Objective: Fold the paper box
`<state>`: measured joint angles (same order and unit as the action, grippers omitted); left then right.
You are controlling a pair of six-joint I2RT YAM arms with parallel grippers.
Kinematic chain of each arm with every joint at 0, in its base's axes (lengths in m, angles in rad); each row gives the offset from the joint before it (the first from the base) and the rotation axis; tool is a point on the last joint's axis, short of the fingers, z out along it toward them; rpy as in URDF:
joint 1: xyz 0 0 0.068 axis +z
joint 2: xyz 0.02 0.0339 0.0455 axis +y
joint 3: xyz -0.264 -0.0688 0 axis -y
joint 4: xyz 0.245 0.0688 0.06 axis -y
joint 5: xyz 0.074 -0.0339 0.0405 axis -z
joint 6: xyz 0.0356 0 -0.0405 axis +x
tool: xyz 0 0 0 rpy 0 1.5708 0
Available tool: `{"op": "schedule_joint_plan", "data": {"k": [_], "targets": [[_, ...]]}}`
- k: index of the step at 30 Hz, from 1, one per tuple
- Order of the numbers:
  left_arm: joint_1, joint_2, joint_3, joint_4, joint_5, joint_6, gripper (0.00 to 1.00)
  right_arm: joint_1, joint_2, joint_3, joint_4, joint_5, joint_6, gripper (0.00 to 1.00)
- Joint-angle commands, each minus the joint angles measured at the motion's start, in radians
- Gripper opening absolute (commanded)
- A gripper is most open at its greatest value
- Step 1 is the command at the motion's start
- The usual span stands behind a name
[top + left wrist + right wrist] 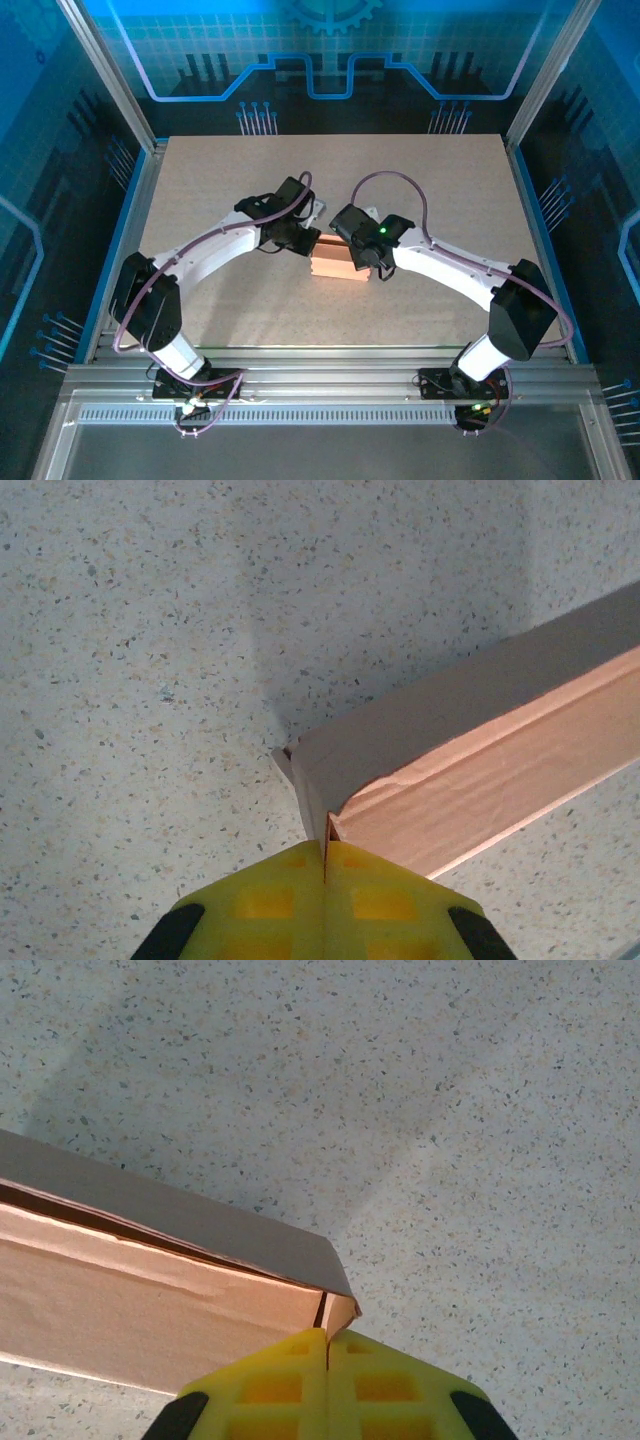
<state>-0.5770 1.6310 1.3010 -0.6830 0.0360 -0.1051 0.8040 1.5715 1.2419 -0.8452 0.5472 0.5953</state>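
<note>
Box (340, 266) nearly formed — left fingers (265, 900) and right fingers (270, 1385), both closed, touch its end corners; next, press the ends shut carefully.

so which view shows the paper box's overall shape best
Top external: the paper box shows its full length there. The left wrist view gives a close-up of one end corner at the yellow fingertips; the right wrist view gives the other end, seam gaping.
</note>
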Motion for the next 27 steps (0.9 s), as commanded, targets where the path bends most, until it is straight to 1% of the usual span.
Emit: {"op": "schedule_joint_plan", "data": {"k": [1, 3, 8, 19, 23, 27], "targets": [[0.028, 0.029, 0.062, -0.031, 0.091, -0.065, 0.00, 0.003, 0.025, 0.024, 0.000, -0.038, 0.007, 0.00], [0.030, 0.036, 0.066, -0.037, 0.108, -0.050, 0.00, 0.002, 0.031, 0.024, 0.002, -0.040, 0.008, 0.00], [0.049, 0.039, 0.063, -0.027, 0.166, -0.063, 0.00, 0.003, 0.042, 0.022, 0.003, -0.038, 0.006, 0.00], [0.049, 0.058, 0.083, -0.064, 0.167, -0.060, 0.00, -0.002, 0.069, 0.066, -0.037, -0.047, 0.031, 0.00], [0.052, 0.061, 0.084, -0.063, 0.176, -0.061, 0.00, -0.013, 0.067, 0.073, -0.037, -0.070, 0.035, 0.00], [0.070, 0.064, 0.088, -0.059, 0.186, -0.110, 0.00, -0.016, 0.074, 0.074, -0.036, -0.078, 0.032, 0.00]]}}
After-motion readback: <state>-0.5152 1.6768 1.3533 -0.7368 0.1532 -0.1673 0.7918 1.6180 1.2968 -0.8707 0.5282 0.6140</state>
